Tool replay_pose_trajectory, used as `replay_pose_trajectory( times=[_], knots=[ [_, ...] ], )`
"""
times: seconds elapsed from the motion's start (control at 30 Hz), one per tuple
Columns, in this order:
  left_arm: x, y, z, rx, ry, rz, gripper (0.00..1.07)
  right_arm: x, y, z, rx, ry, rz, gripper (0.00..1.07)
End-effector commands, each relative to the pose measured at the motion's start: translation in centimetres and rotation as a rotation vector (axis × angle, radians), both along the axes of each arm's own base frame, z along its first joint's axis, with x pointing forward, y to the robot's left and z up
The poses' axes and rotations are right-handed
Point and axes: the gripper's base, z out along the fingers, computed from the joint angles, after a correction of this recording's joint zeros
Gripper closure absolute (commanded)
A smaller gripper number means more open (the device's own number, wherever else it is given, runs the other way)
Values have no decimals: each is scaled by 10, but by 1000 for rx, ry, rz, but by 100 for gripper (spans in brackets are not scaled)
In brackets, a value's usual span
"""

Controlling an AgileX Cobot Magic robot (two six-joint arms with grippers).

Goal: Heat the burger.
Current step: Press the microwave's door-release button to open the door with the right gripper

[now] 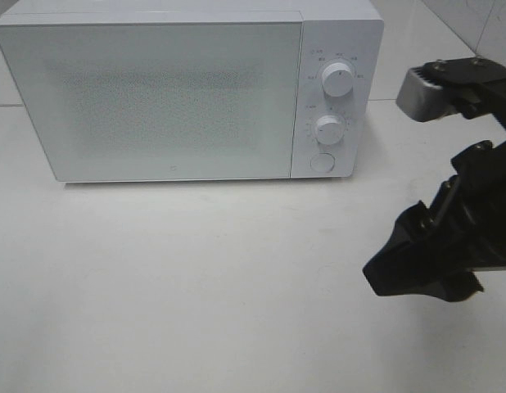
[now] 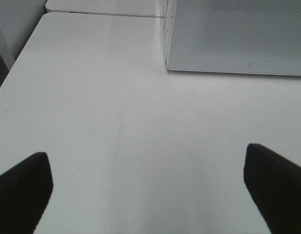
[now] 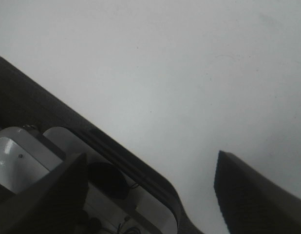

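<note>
The burger is out of view in every frame. The white microwave (image 1: 155, 90) stands at the back of the table with its door closed, and nothing shows through the frosted front. Its lower front corner also shows in the left wrist view (image 2: 238, 34). My right gripper (image 1: 417, 266) hangs above the table's right side, in front of and to the right of the microwave. It (image 3: 150, 195) is open with nothing between its fingers. My left gripper (image 2: 148, 187) is open and empty over bare table left of the microwave; the exterior high view does not show it.
Two knobs (image 1: 338, 82) (image 1: 328, 128) and a round button (image 1: 322, 161) sit on the microwave's right panel. The white table (image 1: 196, 278) spreads in front of it. Dark and silver equipment shows in the right wrist view.
</note>
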Motion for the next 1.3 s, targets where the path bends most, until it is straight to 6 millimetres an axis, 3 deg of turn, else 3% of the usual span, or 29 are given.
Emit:
replay_pose_trajectory(
  times=[0.03, 0.27, 0.33, 0.47, 0.63, 0.8, 0.9, 1.07, 1.3],
  knots=[
    [-2, 0, 0, -7, -30, 0, 6, -13, -10, 12, 0, -1, 3, 35],
    [-2, 0, 0, -7, -30, 0, 6, -35, -28, 33, 39, -103, -21, 35],
    [-2, 0, 0, -7, -30, 0, 6, -51, -45, 44, 69, -178, -79, 35],
    [-2, 0, 0, -7, -30, 0, 6, -60, -58, 45, 82, -206, -144, 35],
    [-2, 0, 0, -7, -30, 0, 6, -74, -76, 42, 90, -263, -248, 35],
    [-2, 0, 0, -7, -30, 0, 6, -104, -95, 31, 92, -364, -345, 35],
    [-2, 0, 0, -7, -30, 0, 6, -108, -99, 29, 77, -378, -360, 35],
    [-2, 0, 0, -7, -30, 0, 6, -131, -111, 16, 36, -477, -459, 35],
    [-2, 0, 0, -7, -30, 0, 6, -147, -114, 11, 74, -600, -531, 35]
  ],
)
